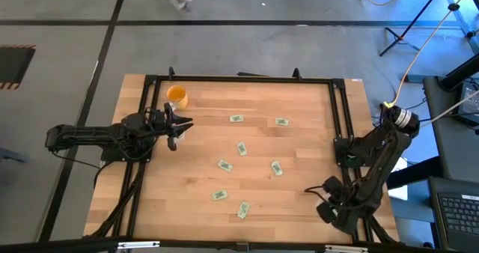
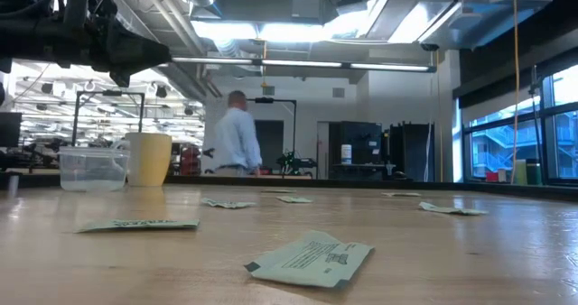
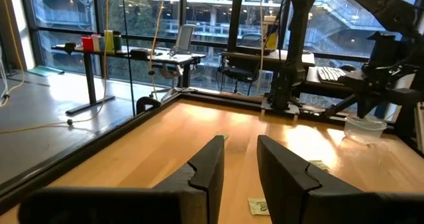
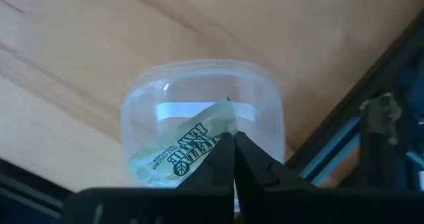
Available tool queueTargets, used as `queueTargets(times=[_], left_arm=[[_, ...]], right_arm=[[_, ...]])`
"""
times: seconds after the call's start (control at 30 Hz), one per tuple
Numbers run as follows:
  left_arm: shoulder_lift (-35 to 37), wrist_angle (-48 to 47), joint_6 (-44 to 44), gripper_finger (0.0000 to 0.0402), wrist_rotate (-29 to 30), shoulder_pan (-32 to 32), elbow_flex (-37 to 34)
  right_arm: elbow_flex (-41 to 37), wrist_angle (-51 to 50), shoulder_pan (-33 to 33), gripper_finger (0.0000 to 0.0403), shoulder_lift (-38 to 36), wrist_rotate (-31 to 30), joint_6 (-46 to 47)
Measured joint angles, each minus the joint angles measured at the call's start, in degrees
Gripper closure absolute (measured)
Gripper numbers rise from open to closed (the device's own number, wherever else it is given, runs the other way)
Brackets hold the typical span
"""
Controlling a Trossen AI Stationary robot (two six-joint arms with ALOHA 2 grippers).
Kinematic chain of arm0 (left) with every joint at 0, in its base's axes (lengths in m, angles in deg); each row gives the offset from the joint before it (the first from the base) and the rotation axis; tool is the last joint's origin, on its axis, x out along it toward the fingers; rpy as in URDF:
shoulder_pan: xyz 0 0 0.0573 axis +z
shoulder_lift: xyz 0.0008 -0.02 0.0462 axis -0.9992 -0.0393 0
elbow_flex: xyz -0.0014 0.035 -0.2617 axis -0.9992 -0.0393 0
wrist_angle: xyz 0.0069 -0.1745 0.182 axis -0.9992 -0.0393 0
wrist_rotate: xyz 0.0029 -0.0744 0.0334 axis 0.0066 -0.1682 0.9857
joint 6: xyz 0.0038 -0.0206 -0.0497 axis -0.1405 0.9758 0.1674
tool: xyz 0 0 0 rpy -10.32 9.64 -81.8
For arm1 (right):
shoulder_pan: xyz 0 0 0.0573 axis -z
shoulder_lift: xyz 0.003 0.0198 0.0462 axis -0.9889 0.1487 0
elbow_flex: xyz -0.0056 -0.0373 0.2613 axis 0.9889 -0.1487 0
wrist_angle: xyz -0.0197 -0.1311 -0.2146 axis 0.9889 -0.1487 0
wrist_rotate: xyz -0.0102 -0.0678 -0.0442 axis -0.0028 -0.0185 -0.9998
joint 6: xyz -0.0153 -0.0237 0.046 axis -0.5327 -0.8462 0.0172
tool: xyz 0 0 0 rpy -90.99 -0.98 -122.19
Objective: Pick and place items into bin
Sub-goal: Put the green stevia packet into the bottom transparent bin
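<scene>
Several light-green packets (image 1: 242,148) lie flat and scattered over the middle of the wooden table. A clear plastic bin (image 4: 199,85) stands near the table's right near corner; it also shows in the left wrist view (image 2: 93,168). My right gripper (image 4: 233,143) hangs over the bin, pointing down, shut on one packet (image 4: 182,148). My left gripper (image 1: 177,127) hovers open above the table's left side, next to an orange cup (image 1: 177,96). In its wrist view, the left gripper (image 3: 240,159) has nothing between its fingers. My right gripper pinches a green packet by one edge (image 4: 218,139) between its two fingertips, coming from above and pointing down. The packet hangs tilted below the fingers, over the bin's open mouth. Whether its lower end touches the bin's floor cannot be told.
A black frame (image 1: 239,79) rims the table. The orange cup (image 2: 149,158) stands near the far left corner. A person (image 2: 237,138) stands in the room beyond the table. Bare wood lies between the packets and the left edge.
</scene>
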Motion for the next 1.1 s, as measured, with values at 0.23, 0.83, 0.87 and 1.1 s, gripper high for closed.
queueTargets(times=[0.23,0.83,0.87,1.1], left_arm=[[0.00,0.01,0.13,0.0315,0.02,0.00,0.00],[0.00,0.02,0.15,0.0316,0.38,0.00,0.00],[0.00,0.02,0.15,0.0316,0.38,0.00,0.00],[0.00,0.02,0.15,0.0316,0.40,0.00,0.00]], right_arm=[[0.00,1.50,0.00,0.0382,0.40,0.00,-0.17],[0.04,-2.30,0.80,0.0319,-1.07,0.90,-0.16],[0.07,-2.83,1.12,0.0319,-1.46,0.89,-0.19],[0.07,-3.91,4.98,0.0318,-4.87,0.87,-1.08]])
